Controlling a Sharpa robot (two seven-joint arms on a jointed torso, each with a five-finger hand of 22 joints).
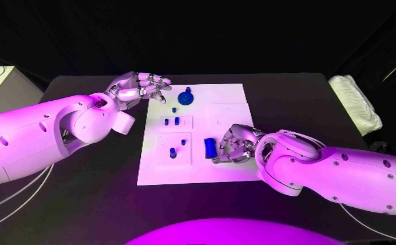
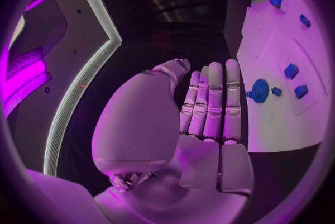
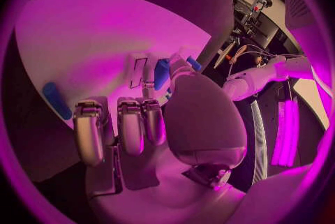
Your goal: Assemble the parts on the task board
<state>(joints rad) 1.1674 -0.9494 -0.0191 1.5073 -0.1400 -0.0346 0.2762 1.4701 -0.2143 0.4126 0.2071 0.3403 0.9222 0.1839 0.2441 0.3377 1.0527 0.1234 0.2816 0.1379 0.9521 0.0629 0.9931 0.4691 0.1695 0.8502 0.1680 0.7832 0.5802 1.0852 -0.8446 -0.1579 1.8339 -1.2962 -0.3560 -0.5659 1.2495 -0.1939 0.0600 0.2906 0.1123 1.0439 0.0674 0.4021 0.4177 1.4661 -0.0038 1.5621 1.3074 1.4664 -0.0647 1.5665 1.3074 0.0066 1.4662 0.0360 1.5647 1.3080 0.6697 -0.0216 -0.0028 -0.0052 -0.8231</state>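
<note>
The white task board (image 1: 216, 168) lies in the middle of the table. A round blue part (image 1: 186, 97) stands near its far edge, also seen as a round blue part (image 2: 257, 90). Small blue parts (image 1: 171, 121) sit in slots, and two more (image 1: 173, 152) stand nearer the front. A long blue block (image 1: 209, 147) lies flat on the board. My right hand (image 1: 235, 145) hovers above the board just right of this block, fingers curled in, nothing seen inside. My left hand (image 1: 140, 87) hovers open by the board's far left corner, fingers straight and together (image 2: 209, 101).
A white padded object (image 1: 356, 105) lies at the table's right edge. A pale box corner (image 1: 10, 82) stands off the table's left side. Bare black table surrounds the board.
</note>
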